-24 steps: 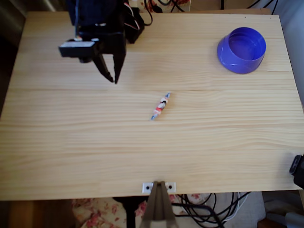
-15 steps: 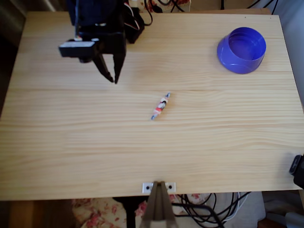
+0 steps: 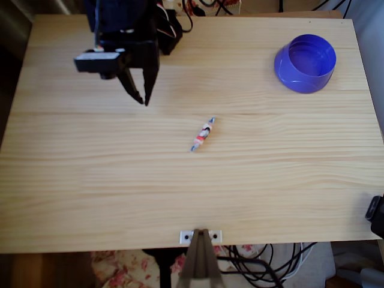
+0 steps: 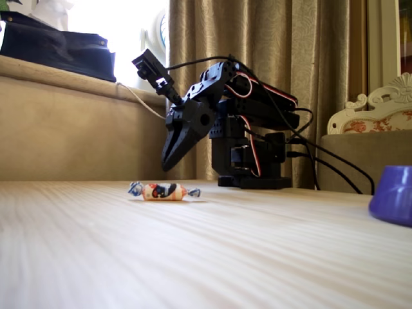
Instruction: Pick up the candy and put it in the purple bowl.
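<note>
- Overhead view: the black arm (image 3: 129,30) sits folded at the table's (image 3: 90,198) far left corner, its gripper (image 3: 144,99) pointing out over the pale wood toward the middle.
- The two dark, tapering fingers (image 3: 149,78) narrow to sharp tips that all but meet; the jaws are closed with nothing between them.
- Fixed view: from table level, the arm (image 4: 248,138) hunches over its blocky base, red and black wires looping across its back, the gripper (image 4: 166,164) angled steeply down and hanging above the boards without touching them.
- A small camera (image 4: 151,67) juts from the wrist on a stalk.
- The candy (image 3: 203,134) lies flat near the table's centre, well apart from the fingertips, a slim sweet in a crinkled white wrapper with red, black and blue marks and twisted ends; in the fixed view it rests on the wood (image 4: 163,191) just below and in front of the gripper.
- The bowl (image 3: 305,63), round, smooth blue-purple plastic with straight sides, stands near the far right corner, well away from the candy.
- The table is light pine with long, straight grain.
</note>
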